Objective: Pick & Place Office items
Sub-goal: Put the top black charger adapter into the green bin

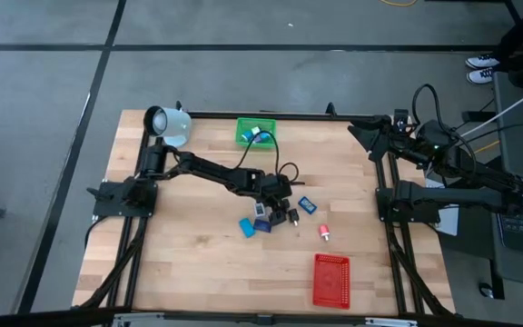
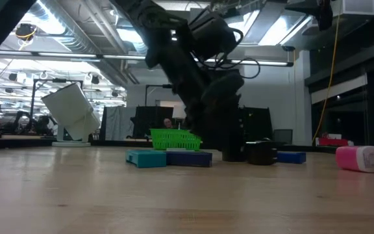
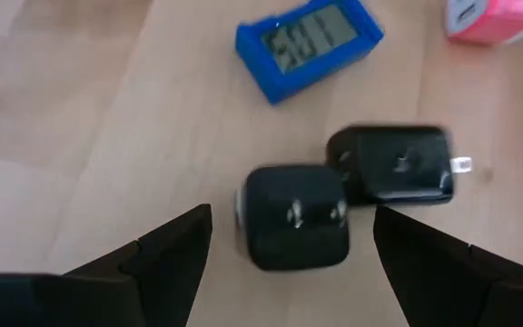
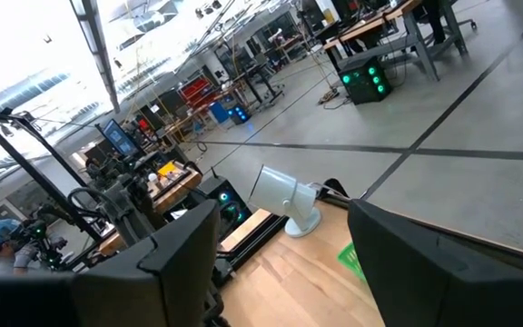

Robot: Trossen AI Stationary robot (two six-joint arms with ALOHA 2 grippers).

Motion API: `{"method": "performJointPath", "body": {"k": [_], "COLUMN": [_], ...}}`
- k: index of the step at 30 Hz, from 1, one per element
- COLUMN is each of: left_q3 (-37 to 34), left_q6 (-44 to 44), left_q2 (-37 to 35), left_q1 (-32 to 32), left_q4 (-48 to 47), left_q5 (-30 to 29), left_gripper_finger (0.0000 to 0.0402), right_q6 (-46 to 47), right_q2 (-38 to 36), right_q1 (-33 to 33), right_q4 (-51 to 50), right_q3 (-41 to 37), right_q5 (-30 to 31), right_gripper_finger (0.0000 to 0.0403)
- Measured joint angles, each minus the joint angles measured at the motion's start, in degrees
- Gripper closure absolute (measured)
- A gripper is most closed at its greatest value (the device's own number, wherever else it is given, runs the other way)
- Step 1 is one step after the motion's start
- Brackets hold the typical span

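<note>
While the left gripper [image 3: 291, 238] hangs low over mid-table with fingers spread wide and nothing held, a black plug adapter [image 3: 295, 216] lies between them, prongs up. Second black adapter [image 3: 396, 162]: touching it at two o'clock. Blue digital clock [image 3: 309, 44]: twelve o'clock, apart. Pink-white charger [image 3: 492, 18]: one o'clock. Advice: descend straight, centre on the nearer adapter, close across its flat sides without nudging its neighbour. Right gripper [image 4: 284, 263]: parked at table's right edge, open, empty.
</note>
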Motion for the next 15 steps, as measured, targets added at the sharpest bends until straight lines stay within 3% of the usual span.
{"method": "performJointPath", "body": {"k": [5, 15], "left_q3": [0.0, 0.1], "left_q6": [-0.2, -1.4], "left_q2": [0.0, 1.9], "left_q1": [0.9, 2.5], "left_q4": [0.0, 1.2], "left_q5": [-4.5, -2.6], "left_gripper_finger": [0.0106, 0.0128], "right_q6": [0.0, 0.2], "right_q2": [0.0, 0.0], "right_q1": [0.0, 0.0], "right_q4": [0.0, 0.0], "right_q3": [0.0, 0.0], "right_q5": [0.0, 0.0], "right_gripper_finger": [0.0152, 0.0152]}}
